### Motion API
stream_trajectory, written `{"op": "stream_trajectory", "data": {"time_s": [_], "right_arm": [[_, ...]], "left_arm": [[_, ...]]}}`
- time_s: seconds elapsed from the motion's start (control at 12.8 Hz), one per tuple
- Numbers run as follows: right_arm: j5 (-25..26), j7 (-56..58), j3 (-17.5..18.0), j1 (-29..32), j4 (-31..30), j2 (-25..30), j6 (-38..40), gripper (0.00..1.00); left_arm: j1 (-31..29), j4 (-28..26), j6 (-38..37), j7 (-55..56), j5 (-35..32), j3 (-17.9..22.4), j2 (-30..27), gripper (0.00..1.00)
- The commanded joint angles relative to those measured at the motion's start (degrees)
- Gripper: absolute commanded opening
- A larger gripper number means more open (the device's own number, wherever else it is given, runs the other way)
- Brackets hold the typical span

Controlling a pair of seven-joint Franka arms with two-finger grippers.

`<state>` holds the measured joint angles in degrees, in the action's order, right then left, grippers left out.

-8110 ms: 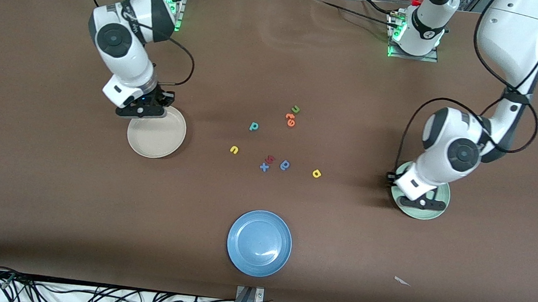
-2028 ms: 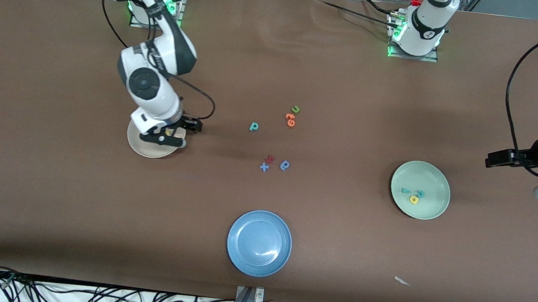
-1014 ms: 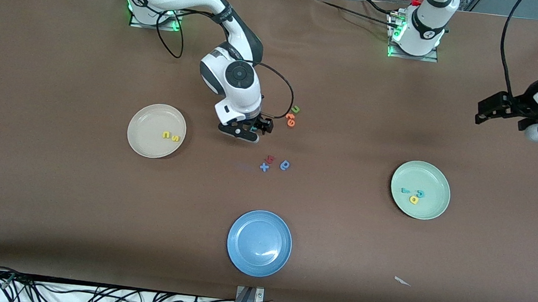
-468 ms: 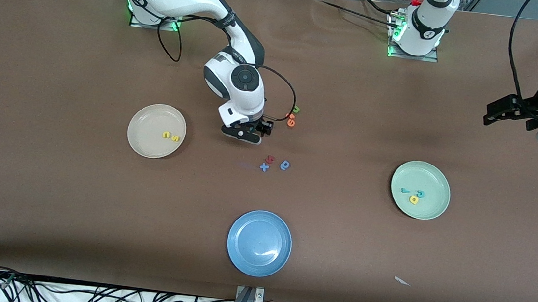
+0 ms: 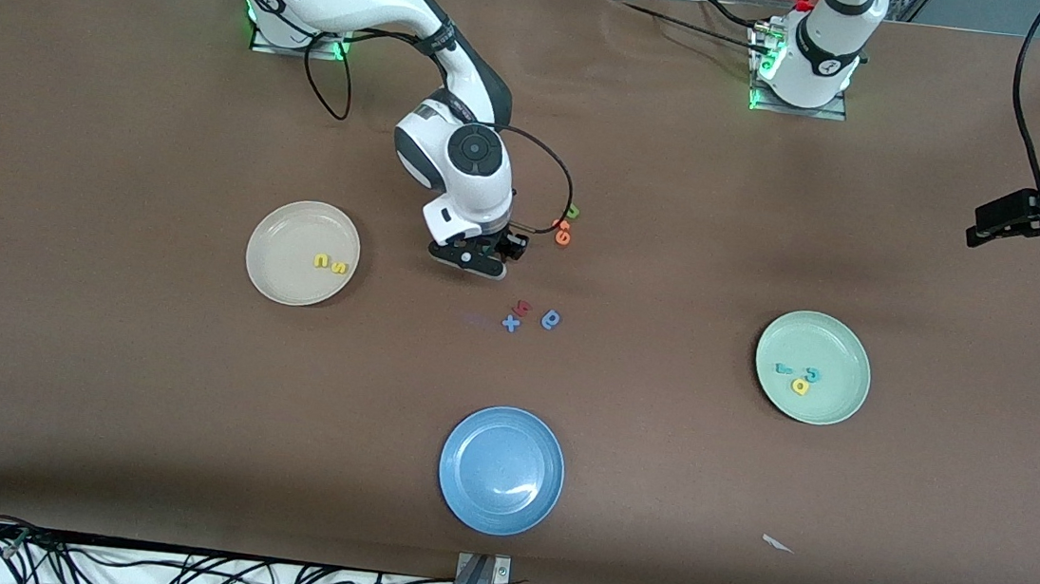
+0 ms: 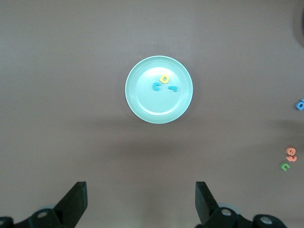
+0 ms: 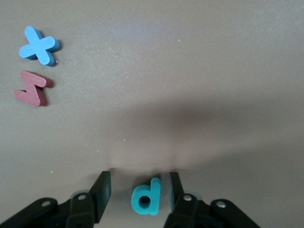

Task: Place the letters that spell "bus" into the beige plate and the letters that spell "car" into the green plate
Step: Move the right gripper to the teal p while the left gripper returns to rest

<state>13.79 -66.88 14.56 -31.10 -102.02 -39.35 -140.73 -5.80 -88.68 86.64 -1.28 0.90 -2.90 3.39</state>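
Observation:
A teal d (image 7: 146,197) lies flat on the table between the fingers of my right gripper (image 7: 139,175), which is low over it at mid table (image 5: 485,255). One finger is close to the letter's stem and a gap shows at the other, so the gripper is open. The beige plate (image 5: 277,283) holds a yellow u (image 5: 322,261) and a yellow s (image 5: 339,267). In the green plate (image 5: 828,408) lie a teal c (image 6: 156,86), a yellow a (image 6: 164,79) and a teal-blue r (image 6: 172,88). My left gripper (image 5: 1000,216) hangs open and empty, high above the left arm's end of the table.
A blue x (image 5: 510,324), a dark red letter (image 5: 523,308) and a blue round letter (image 5: 551,319) lie just nearer the front camera than the right gripper. Orange letters (image 5: 562,233) and a green u (image 5: 572,211) lie beside it. A blue plate (image 5: 464,477) sits near the front edge.
The right gripper's fingers have opened wider and the hand has moved across and down to the teal d. The left gripper has drifted outward toward its end of the table.

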Motion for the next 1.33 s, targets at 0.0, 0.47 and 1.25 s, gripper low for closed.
{"op": "stream_trajectory", "data": {"time_s": [0.0,0.47,1.25], "right_arm": [[0.9,-2.0,0.7,-0.2,0.6,0.0,0.4,0.32],[1.0,-0.8,0.8,0.4,0.2,1.5,0.6,0.06],[0.9,-4.3,3.5,0.7,0.4,1.7,0.5,0.56]], "left_arm": [[-0.8,-0.9,-0.3,-1.6,0.3,-0.2,-0.7,1.00],[-0.8,-0.6,-0.7,-1.6,0.2,-0.3,-0.6,1.00],[-0.6,-0.4,-0.4,-1.6,-1.5,-0.5,-0.8,1.00]]}}
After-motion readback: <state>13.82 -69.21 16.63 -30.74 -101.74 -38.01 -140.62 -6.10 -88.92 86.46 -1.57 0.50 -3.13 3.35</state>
